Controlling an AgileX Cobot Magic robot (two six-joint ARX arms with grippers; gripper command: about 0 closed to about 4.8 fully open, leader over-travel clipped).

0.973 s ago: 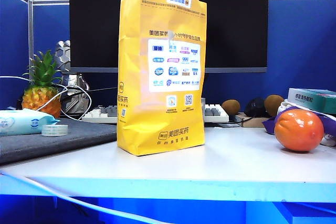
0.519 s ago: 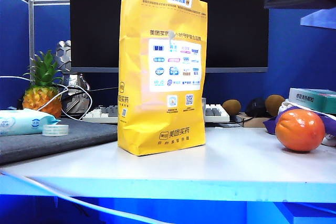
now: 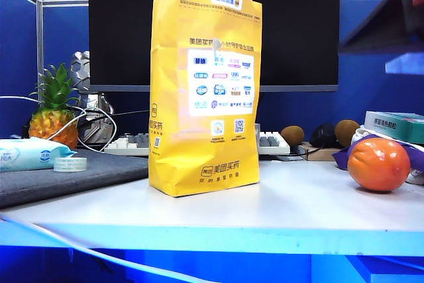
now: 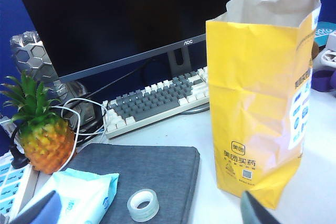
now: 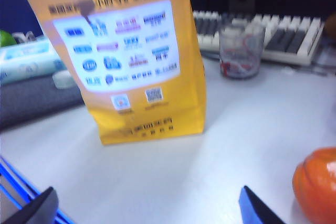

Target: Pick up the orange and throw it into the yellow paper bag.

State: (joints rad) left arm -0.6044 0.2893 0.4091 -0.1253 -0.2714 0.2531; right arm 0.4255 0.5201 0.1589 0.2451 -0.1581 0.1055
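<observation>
The job is at its very start: the orange (image 3: 378,164) sits untouched on the white desk (image 3: 291,203) at the near right, resting against something purple behind it. The bag (image 3: 205,87) stands upright near the middle of the desk, well apart from the fruit, its mouth open at the top as the left wrist view shows.

The right gripper (image 5: 147,208) hangs above the desk with its fingers spread wide and nothing between them; the orange lies just off to one side of it in the right wrist view, not yet between the fingertips. In the exterior view a blurred dark shape at the upper right is probably that arm. The left gripper (image 4: 152,211) is also spread wide and empty, on the left side over the grey mat (image 4: 142,171), with the bag to its right.

The step in hand looks like the approach. The next move calls for bringing the right gripper down over the orange so the fingers straddle it, closing on a smooth round surface that could roll or slip, then lifting high enough to clear the tall bag's rim.

The room is an office cubicle with blue partitions. A dark monitor (image 3: 212,24) and keyboard (image 4: 157,100) stand at the far side; a pineapple (image 3: 53,114), wet wipes (image 3: 30,154) and a tape roll (image 3: 69,164) lie left.
</observation>
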